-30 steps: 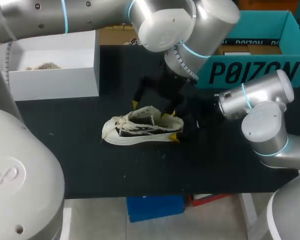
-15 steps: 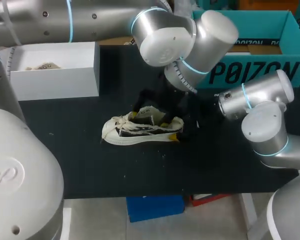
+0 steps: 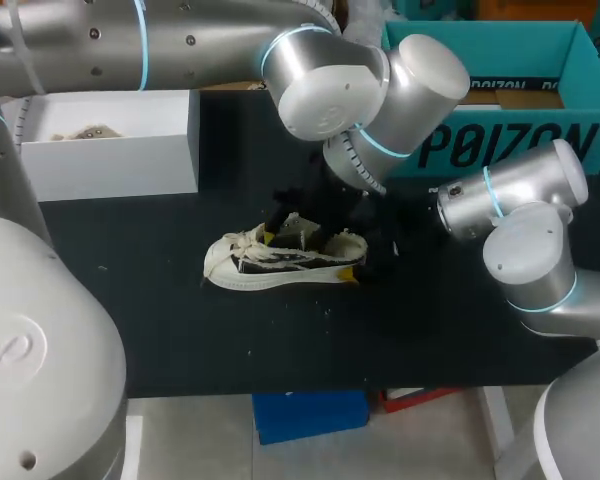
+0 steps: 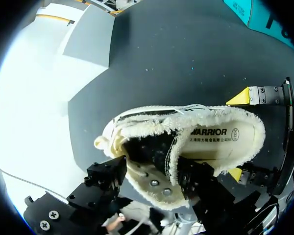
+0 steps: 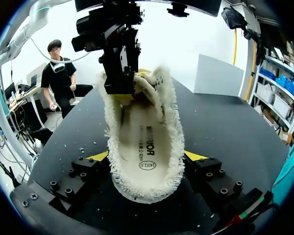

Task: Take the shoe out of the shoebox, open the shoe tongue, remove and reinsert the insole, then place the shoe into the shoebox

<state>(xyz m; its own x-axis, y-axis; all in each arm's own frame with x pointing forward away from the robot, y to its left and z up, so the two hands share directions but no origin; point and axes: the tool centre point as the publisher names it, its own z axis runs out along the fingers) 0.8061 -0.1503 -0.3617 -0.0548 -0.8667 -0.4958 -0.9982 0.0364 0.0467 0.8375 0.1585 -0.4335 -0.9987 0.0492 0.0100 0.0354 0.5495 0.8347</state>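
Note:
A cream low-top shoe (image 3: 270,262) with frayed edges stands upright on the black table mat (image 3: 180,330), toe to the left. My left gripper (image 3: 298,232) is down at the shoe's opening, over the tongue and the near eyelet flap (image 4: 154,182); its tips are hidden in the shoe. The insole (image 4: 213,139) lies inside the shoe (image 4: 186,127). My right gripper (image 3: 352,258) is shut on the heel, its yellow fingertips (image 5: 99,155) pressed against both sides of the shoe (image 5: 147,147). The left gripper (image 5: 130,95) shows ahead of it, at the tongue.
The teal shoebox (image 3: 500,150) stands open at the back right, behind my right arm. A white box (image 3: 110,160) sits at the back left. Bare mat lies in front of the shoe.
My left gripper has come down from above the shoe into its opening and its yellow tips have drawn closer together. The shoe and my right arm have stayed put.

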